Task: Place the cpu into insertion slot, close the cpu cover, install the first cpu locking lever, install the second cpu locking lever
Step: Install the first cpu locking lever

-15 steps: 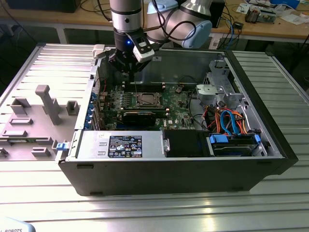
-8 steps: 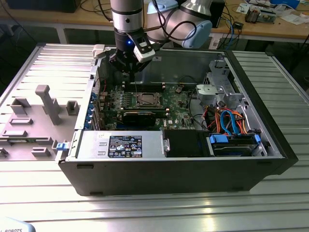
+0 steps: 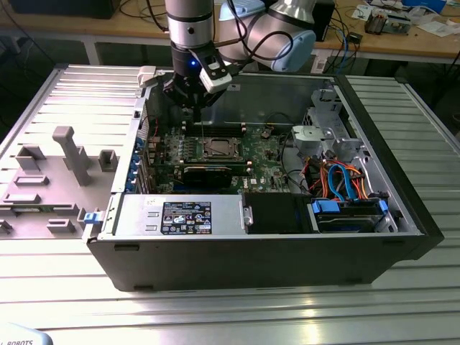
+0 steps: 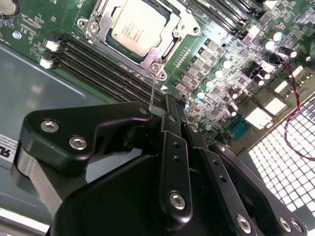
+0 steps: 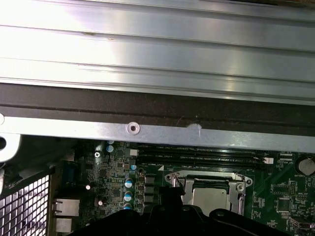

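**Inspector:** Second wrist view: how far is the work standing?

**Assessor:** The cpu (image 4: 138, 27) is sitting in the insertion slot (image 4: 119, 47), just ahead of the hand (image 4: 172, 105), and the cpu cover (image 4: 101, 22) is lying flat around it. One thin wire locking lever (image 4: 153, 88) is rising unlatched to the hand.

**Inspector:** Grip? Finishes?

**Assessor:** The hand is looking pinched nearly tight. I cannot tell whether it is holding the wire. The chip top is showing dull grey, and the frame is bright stamped steel.
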Tool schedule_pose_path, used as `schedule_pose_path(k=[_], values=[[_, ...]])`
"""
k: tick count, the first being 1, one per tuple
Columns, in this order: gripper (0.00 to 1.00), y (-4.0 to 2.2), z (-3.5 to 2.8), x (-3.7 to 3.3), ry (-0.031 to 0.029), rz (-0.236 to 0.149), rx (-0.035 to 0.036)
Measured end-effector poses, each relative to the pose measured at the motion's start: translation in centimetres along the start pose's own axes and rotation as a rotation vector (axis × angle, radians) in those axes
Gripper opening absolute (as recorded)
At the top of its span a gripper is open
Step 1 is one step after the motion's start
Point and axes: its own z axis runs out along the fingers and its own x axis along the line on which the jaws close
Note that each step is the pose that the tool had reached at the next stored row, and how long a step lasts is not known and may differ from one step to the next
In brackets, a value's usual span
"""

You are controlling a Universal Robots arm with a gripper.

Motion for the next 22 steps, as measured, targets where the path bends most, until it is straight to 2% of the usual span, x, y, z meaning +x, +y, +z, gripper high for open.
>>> schedule_pose_path(k=[13,22], values=[[0.11,-0.03,0.02,-0.47,0.0000,0.000,0.0001],[0.11,-0.07,0.05,-1.04,0.0000,0.000,0.0001]])
